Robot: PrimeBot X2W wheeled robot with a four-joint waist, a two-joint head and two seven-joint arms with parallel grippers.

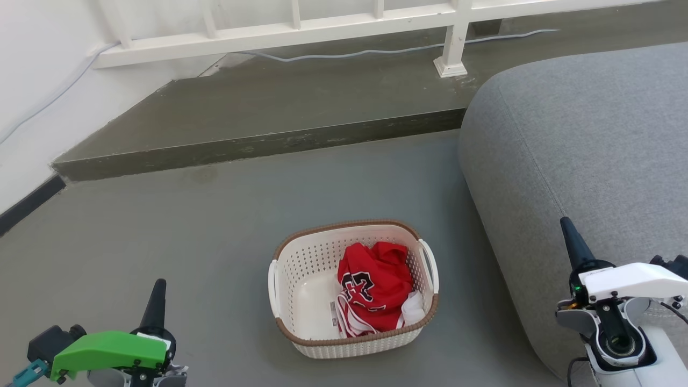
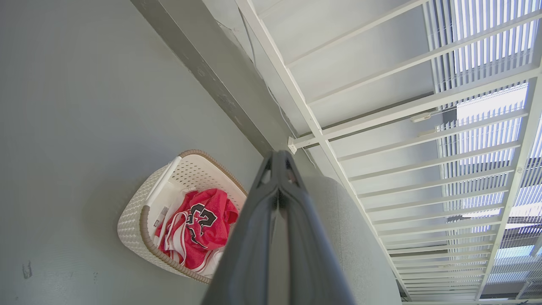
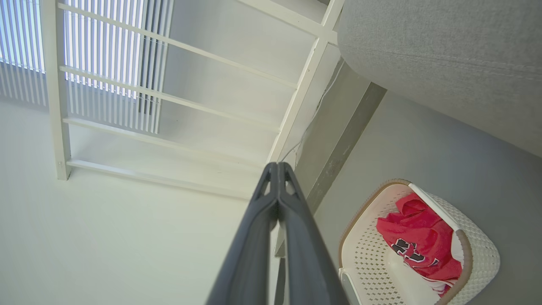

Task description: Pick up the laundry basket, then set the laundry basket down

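The left gripper (image 2: 278,156) and right gripper (image 3: 277,167) each press 2 fingers together, empty. The laundry basket (image 1: 352,346) sits between them, untouched. Beyond the fingertips, wrist views show blinds (image 2: 478,38).

Matt perf. plastic laundry basket (image 1: 309,263) w/ woven-look rim; cloth jersey (image 1: 376,279); sofa (image 1: 580,150) rough gray fabric.

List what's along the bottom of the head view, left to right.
Green-capped left gripper, shut → small cream-white perforated plastic laundry basket with a brown woven-look rim → white-capped right gripper, shut.
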